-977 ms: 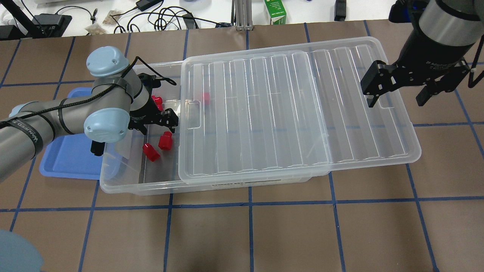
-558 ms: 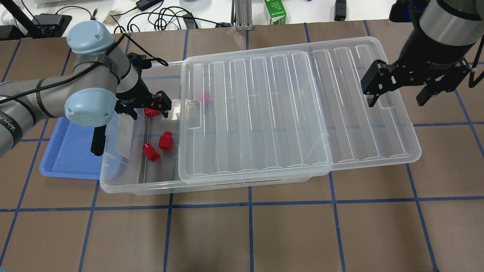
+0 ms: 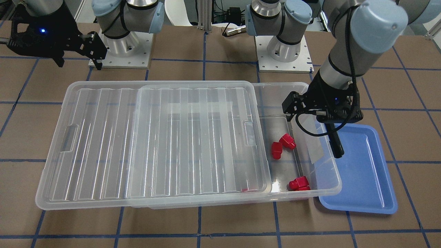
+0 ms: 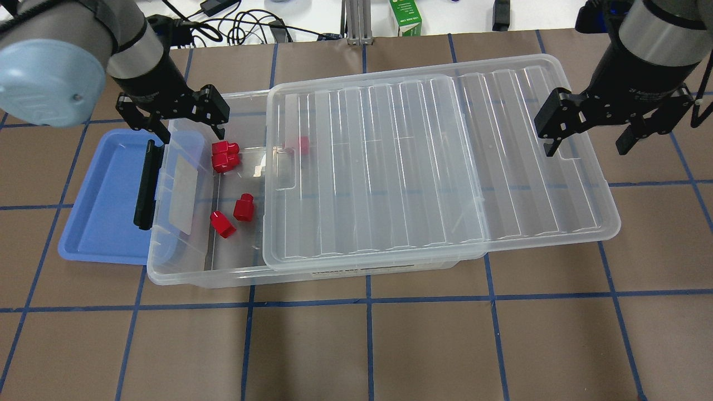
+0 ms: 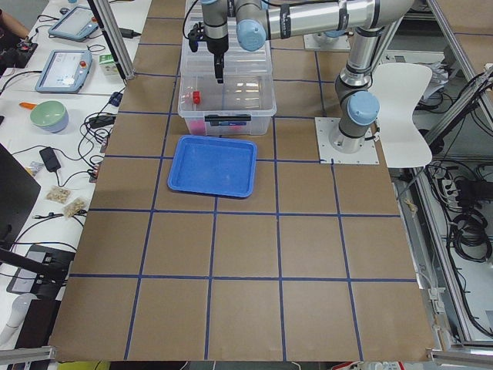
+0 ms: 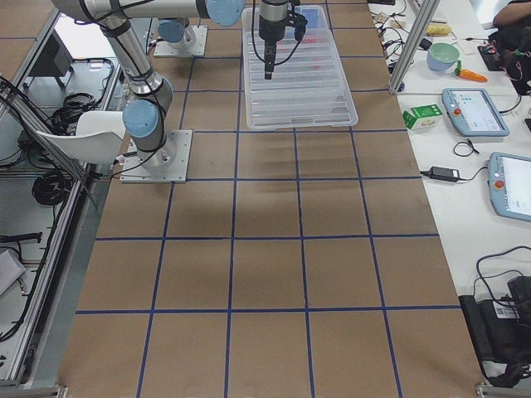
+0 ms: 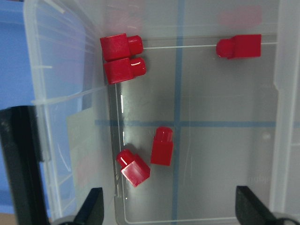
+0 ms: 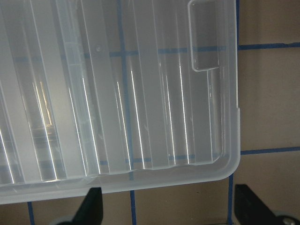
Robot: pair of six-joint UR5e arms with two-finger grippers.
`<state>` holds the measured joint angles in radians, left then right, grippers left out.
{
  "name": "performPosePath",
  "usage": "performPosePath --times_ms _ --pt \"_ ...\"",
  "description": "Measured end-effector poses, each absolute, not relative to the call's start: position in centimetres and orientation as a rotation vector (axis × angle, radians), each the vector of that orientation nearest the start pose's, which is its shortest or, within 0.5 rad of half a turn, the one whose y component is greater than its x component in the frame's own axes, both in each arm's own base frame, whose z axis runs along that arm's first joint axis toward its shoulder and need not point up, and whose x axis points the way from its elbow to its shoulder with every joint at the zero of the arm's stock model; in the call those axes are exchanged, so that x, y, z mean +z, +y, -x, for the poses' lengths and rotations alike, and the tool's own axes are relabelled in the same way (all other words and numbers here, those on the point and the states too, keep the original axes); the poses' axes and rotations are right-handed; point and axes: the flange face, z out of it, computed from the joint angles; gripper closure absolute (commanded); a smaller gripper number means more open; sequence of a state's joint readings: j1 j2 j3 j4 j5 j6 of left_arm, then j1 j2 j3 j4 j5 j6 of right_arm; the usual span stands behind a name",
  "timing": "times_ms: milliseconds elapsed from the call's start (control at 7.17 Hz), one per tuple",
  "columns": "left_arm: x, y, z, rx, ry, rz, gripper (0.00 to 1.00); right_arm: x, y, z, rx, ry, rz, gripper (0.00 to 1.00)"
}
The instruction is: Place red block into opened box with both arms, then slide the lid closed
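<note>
The left pincer (image 4: 191,132) has lifted out of the large clear plastic storage box (image 4: 184,277), spread wide, empty, touching nothing. The small red plastic block (image 4: 225,162) it let go lies on the box floor at the uncovered end, against another red block (image 4: 224,147). Placing looks done. The ribbed clear plastic lid (image 4: 418,167) is only partly over the box. The right pincer (image 4: 585,149) hangs released over the lid's far notch; contact unclear.

Table (image 4: 390,345) with box (image 4: 223,277), blue tray (image 4: 106,223)

A robotics lab: teach pendants (image 6: 474,112), tangled cables (image 4: 245,27), grid-taped table (image 4: 423,345).
</note>
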<state>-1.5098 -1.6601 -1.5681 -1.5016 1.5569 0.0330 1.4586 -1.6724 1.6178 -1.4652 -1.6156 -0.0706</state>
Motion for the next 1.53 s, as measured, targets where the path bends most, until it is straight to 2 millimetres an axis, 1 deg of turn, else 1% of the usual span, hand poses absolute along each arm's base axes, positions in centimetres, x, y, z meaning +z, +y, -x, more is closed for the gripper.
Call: performPosePath --times_ms 140,279,558,698,837,977,1116,1395,1535 --pt "47.1 -52.2 10.4 0.013 3.156 0.045 0.00 49.5 -46.6 -6.5 0.084 3.180 -0.038 0.00" --pt "48.1 -51.6 10.5 -0.002 3.156 0.044 0.00 48.8 -47.6 -4.4 0.090 3.177 0.001 0.00" --pt "48.1 -51.8 10.4 -0.008 3.153 0.043 0.00 47.5 -49.0 1.3 0.111 3.161 0.088 0.00" --pt "47.8 -51.8 10.4 -0.005 3.152 0.042 0.00 46.3 -50.3 4.1 0.100 3.159 0.127 0.00" --pt "47.7 -51.6 10.4 -0.003 3.151 0.040 0.00 44.7 -51.9 6.3 0.077 3.162 0.177 0.00" --pt "47.8 -51.5 10.4 -0.007 3.150 0.036 0.00 43.1 -53.1 7.7 0.077 3.157 0.213 0.00" --pt "48.1 -51.3 10.4 -0.016 3.145 0.033 0.00 41.6 -54.2 8.4 0.084 3.150 0.228 0.00" --pt "49.3 -51.2 10.2 -0.053 3.118 0.028 0.00 38.5 -56.4 9.5 0.070 3.150 0.232 0.00" --pt "49.8 -51.5 10.1 -0.071 3.115 0.029 0.00 37.3 -57.1 9.7 0.075 3.146 0.228 0.00"
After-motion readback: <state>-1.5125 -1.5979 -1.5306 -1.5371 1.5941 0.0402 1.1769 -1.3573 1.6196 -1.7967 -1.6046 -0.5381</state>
